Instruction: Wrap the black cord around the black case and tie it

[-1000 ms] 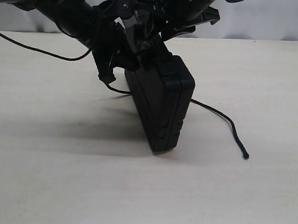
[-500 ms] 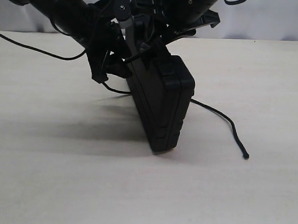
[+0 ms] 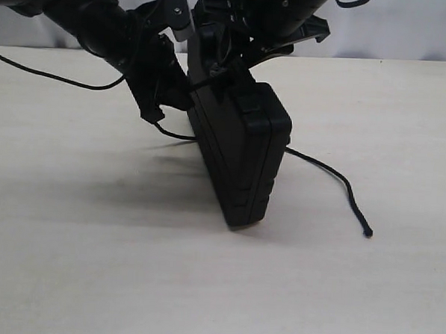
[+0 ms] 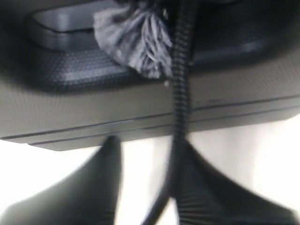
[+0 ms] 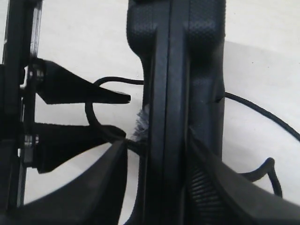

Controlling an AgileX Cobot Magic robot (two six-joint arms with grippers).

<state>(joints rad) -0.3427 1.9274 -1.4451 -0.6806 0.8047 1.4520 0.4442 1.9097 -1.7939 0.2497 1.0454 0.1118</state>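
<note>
The black case [image 3: 242, 160] is standing on one edge on the bench [image 3: 91, 265], leaning over. The right end effector [image 5: 157, 140] is clamping its upper end, one finger on each face. The left end effector [image 5: 126, 117] is hovering just beside that same end with its fingers parted. The black cord [image 4: 180, 93] is running down between them against one finger, apparently not pinched. The cord's frayed tip [image 4: 136, 42] is lying against the case edge, while the long tail is trailing across the bench to its knotted end [image 3: 367, 233].

The main risk, as I am judging it, is the cord getting away. With the left fingers apart, nothing is tensioning it, so any wrap could be sliding off the rounded corner. If those fingers close slightly off line, they could be catching the case rim instead of the cord. The lean is a second worry: a sideways tug could be pivoting the case in the right fingers or tipping it flat.
</note>
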